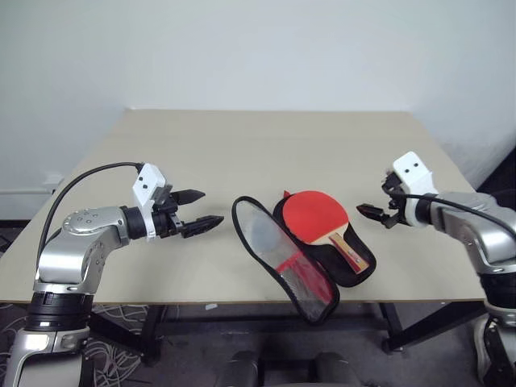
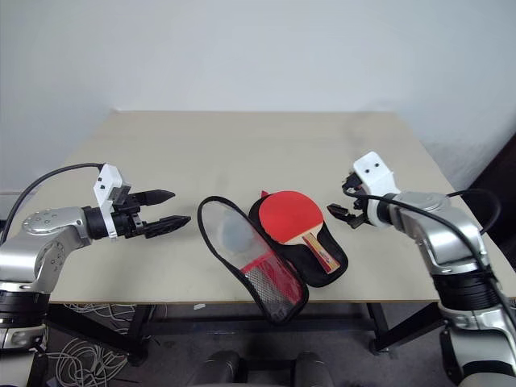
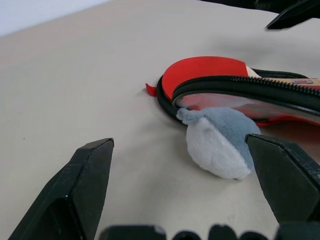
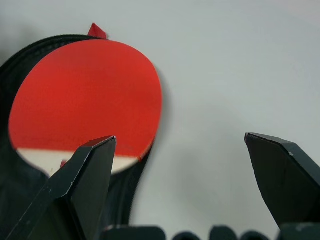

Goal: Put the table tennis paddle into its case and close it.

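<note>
both grippers, left [image 1: 201,211] and right [image 1: 369,211], hold fingers spread and empty beside the paddle [image 1: 316,216] lying in the open case [image 1: 284,256]

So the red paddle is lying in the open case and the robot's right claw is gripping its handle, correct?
Not quite. The paddle does lie in the open case, but the right gripper is open and apart from the handle, holding nothing; the left eye view shows the gap.

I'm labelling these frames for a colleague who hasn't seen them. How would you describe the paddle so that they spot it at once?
On the beige table, near its front edge between the two arms, a soft case lies unzipped and spread open. The table tennis paddle rests on its black-lined right half. Its round red face and striped wooden handle set it apart from the case's upturned flap.
</note>
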`<action>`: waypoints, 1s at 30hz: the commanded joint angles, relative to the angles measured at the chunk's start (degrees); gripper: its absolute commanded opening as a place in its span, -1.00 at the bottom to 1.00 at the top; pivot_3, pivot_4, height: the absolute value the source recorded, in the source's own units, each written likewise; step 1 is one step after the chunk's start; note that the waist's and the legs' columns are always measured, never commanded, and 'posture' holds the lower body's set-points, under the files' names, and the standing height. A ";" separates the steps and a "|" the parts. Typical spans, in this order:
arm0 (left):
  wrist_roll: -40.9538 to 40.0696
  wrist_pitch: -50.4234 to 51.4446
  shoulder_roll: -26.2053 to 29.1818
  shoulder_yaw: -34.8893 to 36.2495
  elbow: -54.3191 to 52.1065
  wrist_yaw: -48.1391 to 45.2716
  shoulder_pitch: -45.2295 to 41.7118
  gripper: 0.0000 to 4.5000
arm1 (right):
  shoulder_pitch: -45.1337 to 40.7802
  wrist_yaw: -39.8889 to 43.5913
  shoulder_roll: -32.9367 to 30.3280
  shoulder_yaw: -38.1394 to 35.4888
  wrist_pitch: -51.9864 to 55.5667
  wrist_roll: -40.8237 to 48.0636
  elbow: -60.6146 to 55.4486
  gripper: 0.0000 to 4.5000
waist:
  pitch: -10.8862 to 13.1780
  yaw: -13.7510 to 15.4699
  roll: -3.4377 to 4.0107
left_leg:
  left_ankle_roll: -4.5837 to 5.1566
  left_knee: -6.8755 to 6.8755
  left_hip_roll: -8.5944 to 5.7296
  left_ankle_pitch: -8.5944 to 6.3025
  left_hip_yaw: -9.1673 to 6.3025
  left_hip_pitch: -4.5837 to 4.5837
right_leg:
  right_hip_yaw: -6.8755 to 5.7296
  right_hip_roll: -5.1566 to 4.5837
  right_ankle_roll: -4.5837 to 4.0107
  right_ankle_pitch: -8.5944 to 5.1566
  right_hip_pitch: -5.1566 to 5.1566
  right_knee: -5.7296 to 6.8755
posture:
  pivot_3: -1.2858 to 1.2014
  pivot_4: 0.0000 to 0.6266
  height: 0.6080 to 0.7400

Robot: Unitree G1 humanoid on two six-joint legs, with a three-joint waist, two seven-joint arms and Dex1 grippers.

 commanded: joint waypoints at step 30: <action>-1.40 2.53 -0.09 3.33 -6.00 2.84 2.32 1.00 | -19.92 -10.17 18.23 2.12 -41.78 -19.52 60.51 0.98 | -0.01 -2.80 0.08 | -0.09 -0.27 -0.11 0.06 -0.16 0.16 | 0.01 0.12 -0.13 0.09 0.02 0.09 | 0.03 -1.00 0.91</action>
